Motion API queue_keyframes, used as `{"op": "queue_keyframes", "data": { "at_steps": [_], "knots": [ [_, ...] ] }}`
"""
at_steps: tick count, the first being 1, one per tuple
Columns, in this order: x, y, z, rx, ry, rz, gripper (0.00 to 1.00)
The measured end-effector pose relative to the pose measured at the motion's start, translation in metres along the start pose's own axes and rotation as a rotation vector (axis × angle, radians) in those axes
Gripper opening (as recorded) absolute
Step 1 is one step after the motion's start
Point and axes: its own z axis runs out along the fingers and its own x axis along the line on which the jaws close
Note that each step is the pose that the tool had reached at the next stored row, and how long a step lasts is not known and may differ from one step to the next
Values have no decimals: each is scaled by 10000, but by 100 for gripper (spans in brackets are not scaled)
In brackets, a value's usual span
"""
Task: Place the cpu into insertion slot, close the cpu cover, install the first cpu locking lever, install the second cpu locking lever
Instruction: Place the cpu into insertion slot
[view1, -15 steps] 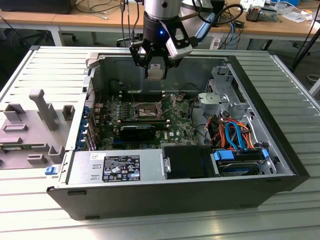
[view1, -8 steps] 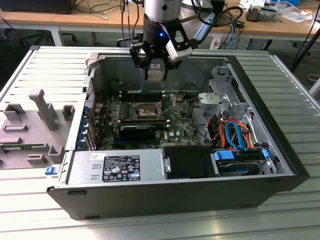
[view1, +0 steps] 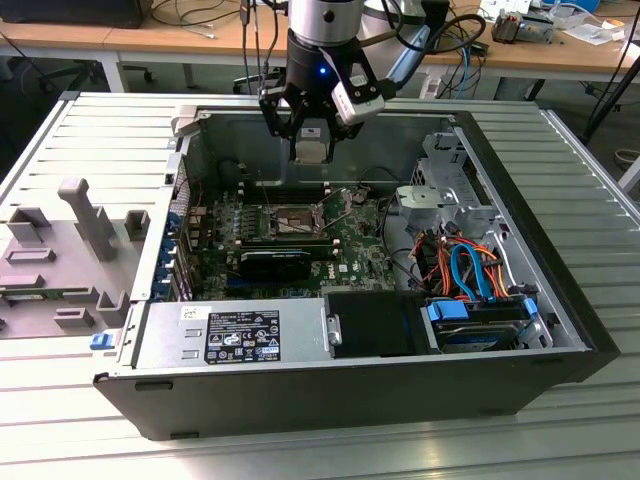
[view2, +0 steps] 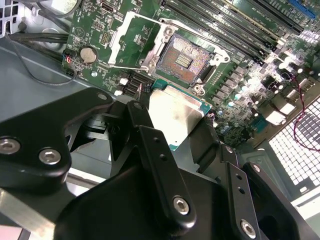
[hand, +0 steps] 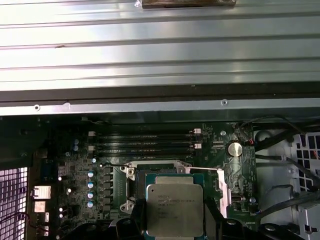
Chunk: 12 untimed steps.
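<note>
Black hand (view2: 172, 126) — pointing straight down, clamped on the cpu (view2: 177, 110) — hangs above the bare insertion slot (view2: 183, 60).

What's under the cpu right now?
The gripper holds the cpu above the insertion slot. In the first wrist view the slot's silvery frame peeks past the chip; its centre is covered. The second wrist view shows that dark centre bare.

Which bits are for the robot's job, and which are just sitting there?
For the job: chip in the end effector, socket, metal cover.
Just there: memory sticks, orange cables, grey tray.
</note>
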Motion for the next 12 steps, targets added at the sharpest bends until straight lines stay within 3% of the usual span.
{"op": "queue_keyframes", "data": {
  "at_steps": [12],
  "knots": [
    [-1, -18, 26, 0, 0, 0, 55]
  ]
}}
